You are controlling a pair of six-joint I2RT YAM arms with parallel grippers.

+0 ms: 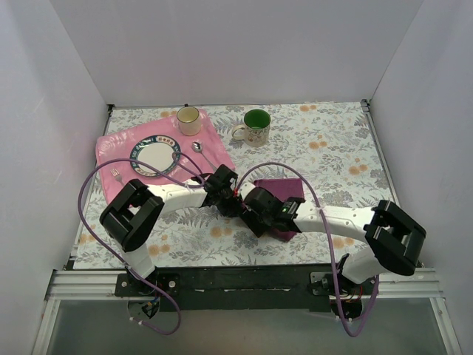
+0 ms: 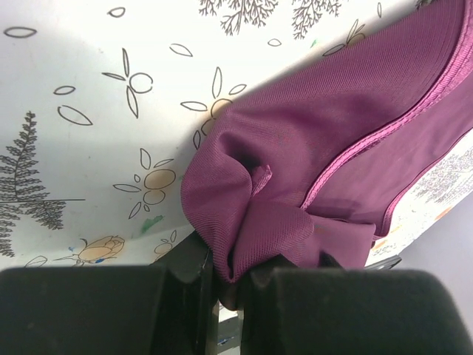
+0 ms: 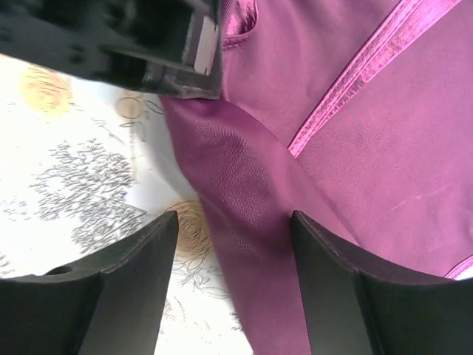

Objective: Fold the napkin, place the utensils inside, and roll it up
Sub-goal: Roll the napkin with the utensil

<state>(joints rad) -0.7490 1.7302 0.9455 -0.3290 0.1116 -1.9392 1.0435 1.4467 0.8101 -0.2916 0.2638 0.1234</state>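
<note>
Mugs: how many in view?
2. Cream ceramic mug on pink cloth mat's far edge; white patterned, green-lined mug right of it, off the mat. None seems hidden.

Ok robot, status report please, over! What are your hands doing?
Left gripper: jaws shut on napkin. Right gripper: jaws open over it. Fork, spoon far off by plate, nothing blocking. Over.

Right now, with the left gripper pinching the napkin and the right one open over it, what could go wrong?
The left gripper holds only a small bunched fold of the napkin, so the cloth may slip free or crumple more when it is pulled. The right gripper stands open astride a strip of napkin, very close to the left one. If it closes or moves, the two grippers might collide.
</note>
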